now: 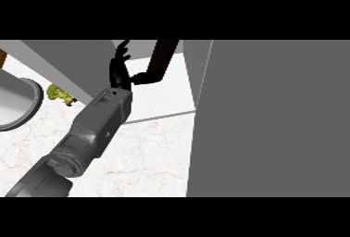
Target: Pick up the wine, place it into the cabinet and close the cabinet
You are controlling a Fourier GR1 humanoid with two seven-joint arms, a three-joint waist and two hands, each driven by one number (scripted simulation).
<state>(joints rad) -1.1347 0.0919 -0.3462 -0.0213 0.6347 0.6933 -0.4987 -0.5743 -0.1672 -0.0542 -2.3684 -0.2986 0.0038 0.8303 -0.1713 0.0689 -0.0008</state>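
Note:
The wine bottle is a dark, slim shape standing tilted on the white cabinet floor, its upper end leaning right towards the cabinet's top. My left hand is just left of the bottle, reached in on a grey forearm from the lower left. Its fingers point up, straight and spread, and only its lower part meets the bottle's bottom end. A large grey cabinet door stands swung out across the right half of the view. My right hand does not show.
A grey cabinet side wall borders the opening on the left. A round grey metal basin sits at the left edge, with a small yellow-green object beside it on the marbled counter.

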